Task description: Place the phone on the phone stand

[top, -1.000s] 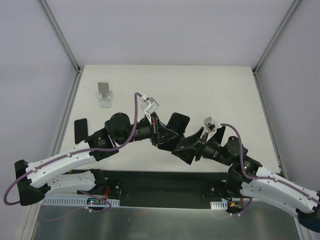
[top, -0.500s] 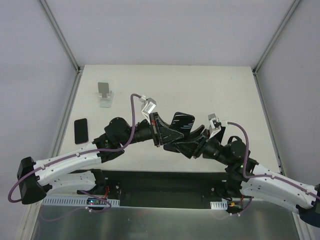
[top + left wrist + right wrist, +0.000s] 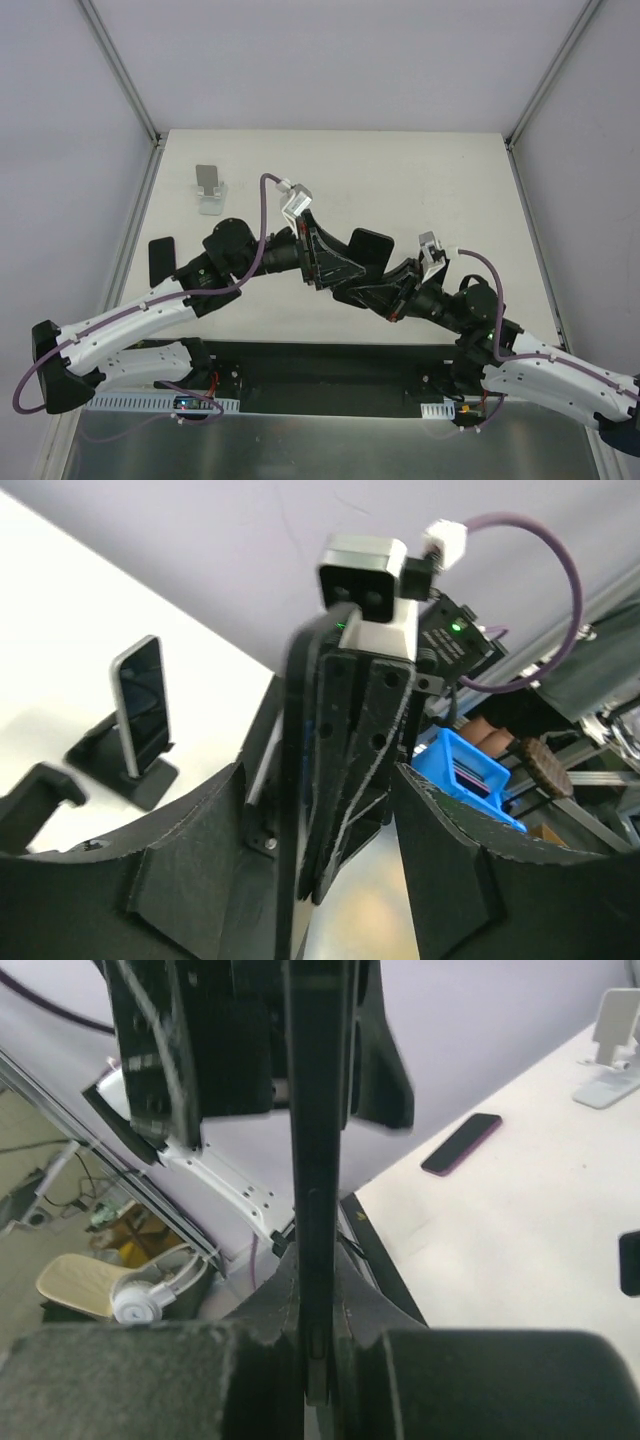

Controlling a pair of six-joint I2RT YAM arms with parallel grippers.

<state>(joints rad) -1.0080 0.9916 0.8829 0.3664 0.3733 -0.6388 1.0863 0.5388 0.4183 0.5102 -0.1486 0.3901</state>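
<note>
Right pincer (image 3: 316, 1345) is clamped on a thin dark plate (image 3: 315, 1160) held edge-on above the table (image 3: 450, 180), both arms bent inward; left pincer (image 3: 318, 780) is spread wide around it. The phone (image 3: 160, 255) is seen flat near the table's left edge.

No lettering, brand, label or number can be read on anything in view.

The phone (image 3: 372, 246), a thin black slab with rounded corners, is held aloft near the middle, tilted on edge, clamped at its near-right end.
</note>
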